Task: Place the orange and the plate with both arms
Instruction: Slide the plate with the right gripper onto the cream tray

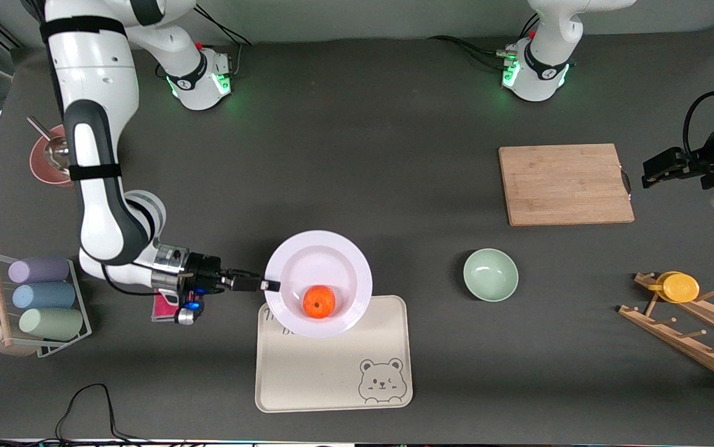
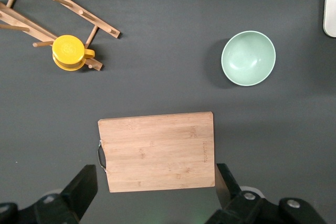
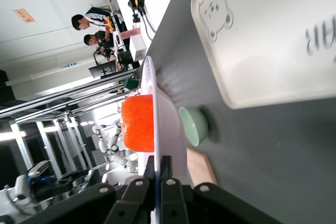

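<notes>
Dark grey matting covered the table (image 1: 357,124) you were working over, with lab racks and people showing past its edge in the right wrist view. Your right gripper (image 1: 270,285) was clamped tight on the plate's (image 1: 347,261) rim, at the edge toward the right arm's end of the table; in the right wrist view the rim (image 3: 157,129) ran straight out from between the fingers. The orange (image 1: 318,302) sat in the plate's well, just out from your fingertips. The plate seemed to be held above the table, partly over the tray (image 1: 332,366), whose nearest corner lay under it; it was clear of the tray, not touching it. Your left gripper (image 1: 646,180) waited with its fingers spread wide and nothing in them, over the table near the board's (image 1: 565,183) handle end; from its wrist camera the board (image 2: 157,150) lay straight below, with the bowl (image 2: 248,57) and the yellow cup (image 2: 71,52) on the rack (image 2: 58,14) farther out. By my reading you were at the carrying step: orange already on the plate, plate in transit to the tray. The next move called for bringing the plate fully over the tray, keeping it level so the orange did not roll, then lowering before letting go.
</notes>
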`<move>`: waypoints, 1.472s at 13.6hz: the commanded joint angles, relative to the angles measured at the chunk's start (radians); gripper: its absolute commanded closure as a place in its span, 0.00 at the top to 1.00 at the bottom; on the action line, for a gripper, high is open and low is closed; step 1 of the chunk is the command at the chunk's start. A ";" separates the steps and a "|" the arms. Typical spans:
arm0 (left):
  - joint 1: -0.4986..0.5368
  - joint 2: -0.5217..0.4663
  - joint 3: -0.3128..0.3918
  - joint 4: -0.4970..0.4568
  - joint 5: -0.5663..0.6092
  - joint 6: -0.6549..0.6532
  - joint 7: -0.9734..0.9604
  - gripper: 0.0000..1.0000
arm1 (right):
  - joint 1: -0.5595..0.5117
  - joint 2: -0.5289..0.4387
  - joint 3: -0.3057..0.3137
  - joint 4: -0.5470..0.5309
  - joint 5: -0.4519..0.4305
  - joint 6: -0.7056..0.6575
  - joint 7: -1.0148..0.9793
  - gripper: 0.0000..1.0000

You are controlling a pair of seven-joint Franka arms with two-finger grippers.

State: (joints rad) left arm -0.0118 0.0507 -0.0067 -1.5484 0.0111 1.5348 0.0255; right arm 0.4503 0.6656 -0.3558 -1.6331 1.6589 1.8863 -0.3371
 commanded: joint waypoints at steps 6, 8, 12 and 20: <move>-0.013 -0.015 0.011 -0.012 -0.007 0.002 0.013 1.00 | -0.041 0.383 -0.009 0.412 0.111 0.053 -0.118 0.00; -0.014 -0.015 0.011 -0.012 -0.007 0.002 0.013 1.00 | -0.065 0.437 0.009 0.472 0.139 0.054 -0.215 0.00; -0.014 -0.015 0.011 -0.012 -0.007 0.002 0.013 1.00 | -0.078 0.523 0.029 0.553 0.191 0.066 -0.335 0.00; -0.014 -0.015 0.011 -0.012 -0.007 0.002 0.013 1.00 | -0.081 0.560 0.051 0.553 0.223 0.090 -0.402 0.00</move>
State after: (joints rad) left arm -0.0122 0.0508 -0.0067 -1.5489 0.0111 1.5348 0.0255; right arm 0.3844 1.2086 -0.3196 -1.1208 1.8554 1.9682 -0.7068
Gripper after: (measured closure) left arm 0.000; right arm 0.956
